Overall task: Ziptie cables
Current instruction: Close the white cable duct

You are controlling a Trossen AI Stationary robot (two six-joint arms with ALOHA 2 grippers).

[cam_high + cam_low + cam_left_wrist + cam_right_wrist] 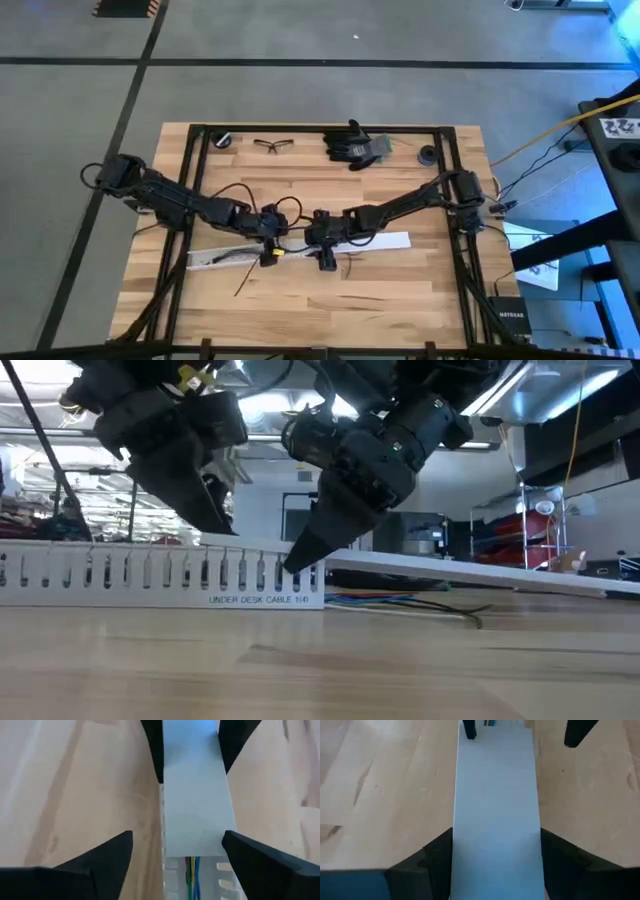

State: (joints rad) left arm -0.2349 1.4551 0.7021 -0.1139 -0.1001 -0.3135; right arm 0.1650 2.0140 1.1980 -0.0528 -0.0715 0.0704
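Note:
A long white channel strip (300, 248) lies across the table's middle. Its slotted part (150, 575) is open on top, and a flat white cover (495, 795) reaches past the channel's end. Thin coloured cables (192, 870) run inside the open part, and some trail out onto the table (400, 603). My left gripper (177, 837) is open and straddles the channel where the cover ends, with its fingers apart from the strip. Facing it, my right gripper (496, 832) sits on the cover, its fingers down at the cover's two long edges. My right gripper has the white cover between its two fingers, one against each long edge (454, 845). The fingers slant down from above and lie across the strip. The cover slopes from the channel down toward the table. One fingertip (300, 558) reaches down to the channel's wall.
Black gloves (355, 148), safety glasses (272, 146) and two small round black things (222, 141) (428, 155) lie along the far edge. A black frame (200, 200) borders the table. A loose dark wire (245, 280) lies near the channel. Bare wood lies at the front.

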